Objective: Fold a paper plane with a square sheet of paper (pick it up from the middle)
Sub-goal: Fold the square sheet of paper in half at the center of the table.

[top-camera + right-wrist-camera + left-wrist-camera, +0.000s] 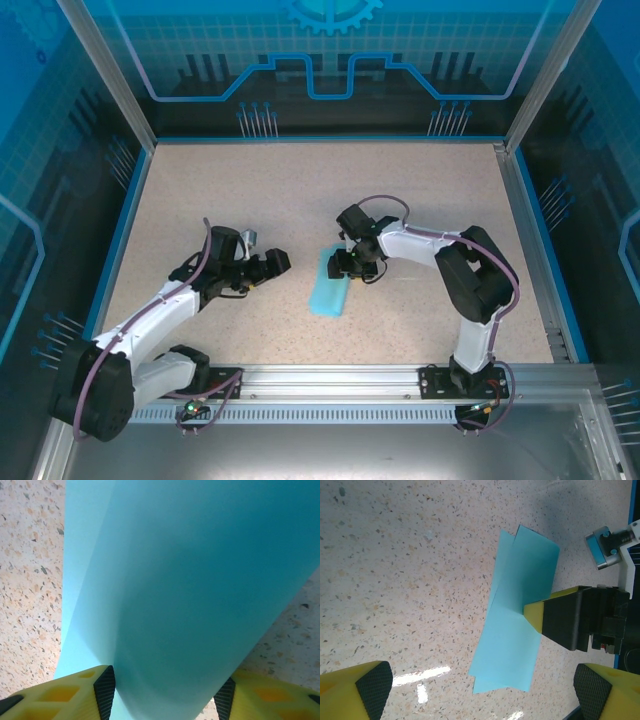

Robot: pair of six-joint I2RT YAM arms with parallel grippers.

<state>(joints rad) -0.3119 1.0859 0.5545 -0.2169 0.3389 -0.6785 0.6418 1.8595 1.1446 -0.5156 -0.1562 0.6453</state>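
The square sheet of paper is light cyan and lies on the speckled table, folded over into a long strip with its layers a little offset. A paper plane is out of view. My right gripper is at the middle of the strip's right side, jaws apart. The springy upper layer bulges up between its pads. In the left wrist view one yellow fingertip of the right gripper rests on the paper's right edge. My left gripper hangs open to the left of the strip, holding nothing.
The tabletop is bounded by a blue rim and aluminium posts, with a metal rail along the near edge. Bare table lies behind and to the left of the paper.
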